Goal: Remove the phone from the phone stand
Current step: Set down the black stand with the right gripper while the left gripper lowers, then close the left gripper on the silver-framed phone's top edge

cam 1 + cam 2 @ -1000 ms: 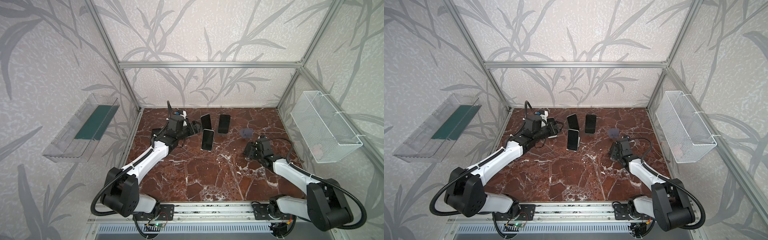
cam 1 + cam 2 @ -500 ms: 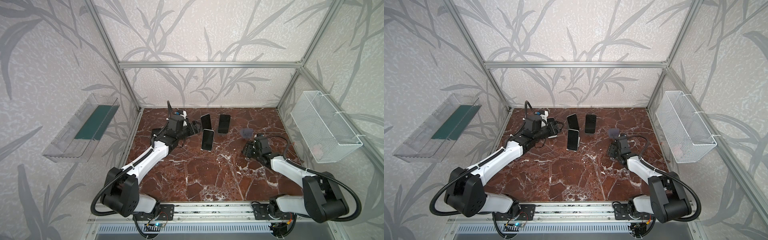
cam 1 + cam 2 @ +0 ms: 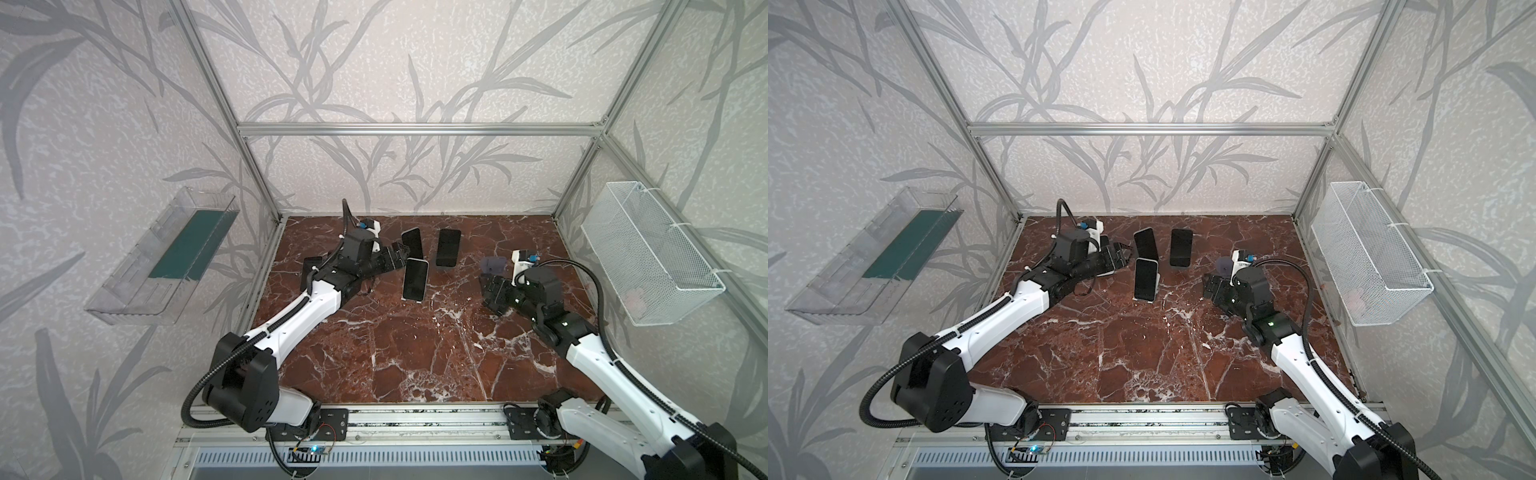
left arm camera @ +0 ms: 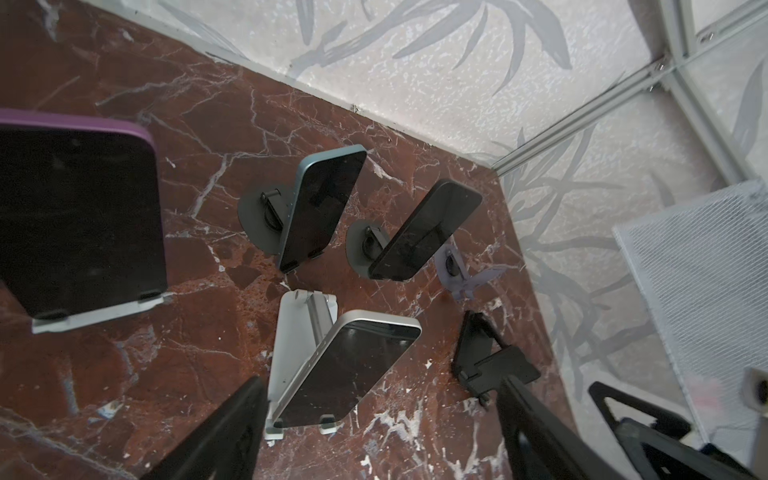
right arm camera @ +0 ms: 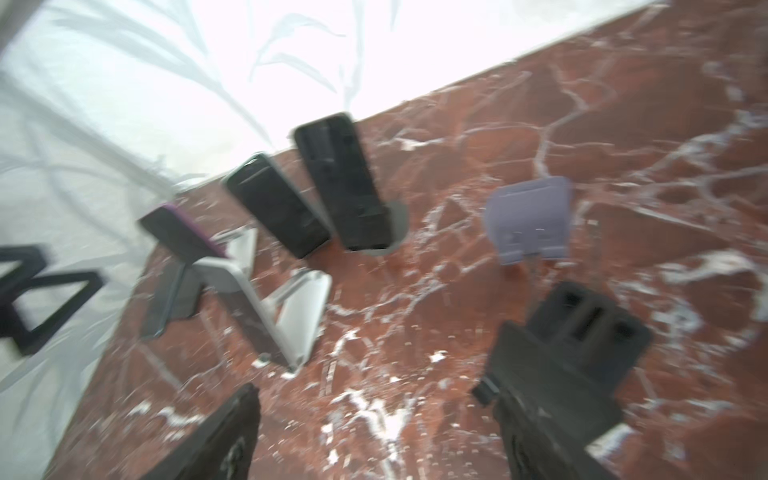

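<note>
Several phones lean on stands at the back of the marble floor (image 3: 415,353). A silver-edged phone (image 3: 415,279) (image 4: 353,365) rests on a white stand (image 4: 297,332). Behind it are a teal phone (image 4: 322,208) and a black phone (image 3: 448,247) (image 4: 424,230), each on a round grey stand. A purple-cased phone (image 4: 79,216) stands further left. My left gripper (image 3: 397,257) (image 4: 379,386) is open beside the silver-edged phone and holds nothing. My right gripper (image 3: 490,286) (image 5: 374,382) is open high over the floor, one finger above an empty black stand (image 5: 590,328).
An empty lavender stand (image 3: 493,264) (image 5: 530,220) sits just behind the right gripper. A clear bin (image 3: 166,257) hangs on the left wall and a white wire basket (image 3: 648,253) on the right wall. Aluminium frame posts stand at the back corners.
The right gripper's jaws have spread wide and it has shifted slightly left and toward the back. The left gripper's jaws have widened; its arm has stayed put.
</note>
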### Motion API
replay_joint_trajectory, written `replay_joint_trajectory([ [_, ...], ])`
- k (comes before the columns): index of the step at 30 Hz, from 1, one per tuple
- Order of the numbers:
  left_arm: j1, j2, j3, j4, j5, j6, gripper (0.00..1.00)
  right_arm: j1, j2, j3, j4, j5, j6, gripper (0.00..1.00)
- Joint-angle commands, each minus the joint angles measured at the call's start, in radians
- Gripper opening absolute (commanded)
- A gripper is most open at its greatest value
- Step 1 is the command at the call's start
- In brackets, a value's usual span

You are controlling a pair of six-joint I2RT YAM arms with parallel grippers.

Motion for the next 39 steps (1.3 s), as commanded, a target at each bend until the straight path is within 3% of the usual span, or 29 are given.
replay_joint_trajectory([
  [1,-0.091,0.051,0.091,-0.153,-0.138,0.171,0.98,0.031,-0.052,-0.032,0.024,0.005,-0.034,0.89],
  [5,-0.178,0.138,0.166,-0.28,-0.304,0.276,0.99,0.035,-0.116,-0.082,0.033,0.099,-0.101,0.94],
  [11,-0.22,0.221,0.232,-0.346,-0.368,0.267,0.99,0.036,-0.123,-0.143,0.061,0.205,-0.121,0.96],
  [19,-0.34,0.221,0.153,-0.197,-0.656,0.273,0.99,0.038,-0.184,-0.243,0.13,0.277,-0.068,0.95],
  [24,-0.341,0.263,0.107,-0.073,-0.655,0.253,0.99,0.041,-0.199,-0.264,0.15,0.247,-0.047,0.95],
  [29,-0.339,0.301,0.126,-0.042,-0.756,0.289,0.99,0.056,-0.16,-0.272,0.173,0.242,-0.034,0.93],
  [39,-0.287,0.374,0.162,-0.044,-0.653,0.282,0.99,0.123,-0.097,-0.252,0.178,0.299,-0.073,0.92],
])
